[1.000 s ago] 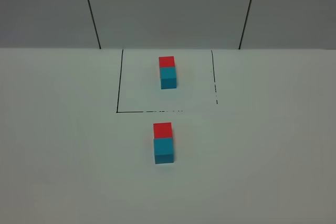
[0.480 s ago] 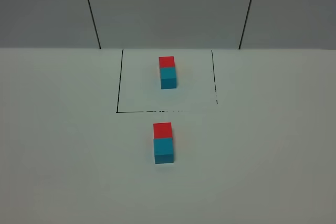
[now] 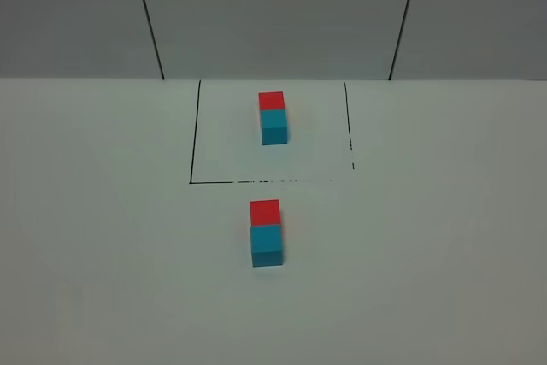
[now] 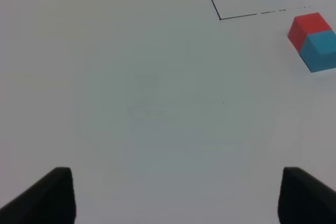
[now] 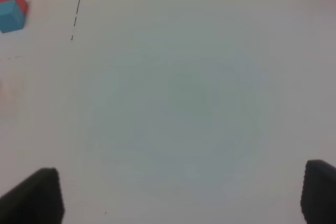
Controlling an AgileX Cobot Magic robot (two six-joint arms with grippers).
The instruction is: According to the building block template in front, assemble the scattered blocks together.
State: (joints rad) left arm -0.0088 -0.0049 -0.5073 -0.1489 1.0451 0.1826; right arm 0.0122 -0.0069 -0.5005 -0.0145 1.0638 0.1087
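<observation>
The building block template point(image 3: 273, 117) is a red cube joined to a cyan cube inside a thin black-line square point(image 3: 194, 134) at the back of the table. The scattered blocks stand in front of the square, touching in the same order: red cube point(image 3: 264, 211) behind, cyan cube point(image 3: 266, 244) in front. In the left wrist view, the red cube point(image 4: 310, 27) and cyan cube point(image 4: 321, 51) lie far from my open, empty left gripper point(image 4: 178, 198). My right gripper point(image 5: 178, 195) is open and empty over bare table; the template point(image 5: 10, 9) shows far off. Neither gripper shows in the exterior view.
The white table point(image 3: 102, 254) ends at a grey panelled wall point(image 3: 273, 14) behind the square. The square's right line point(image 5: 79, 3) is partly broken into dashes.
</observation>
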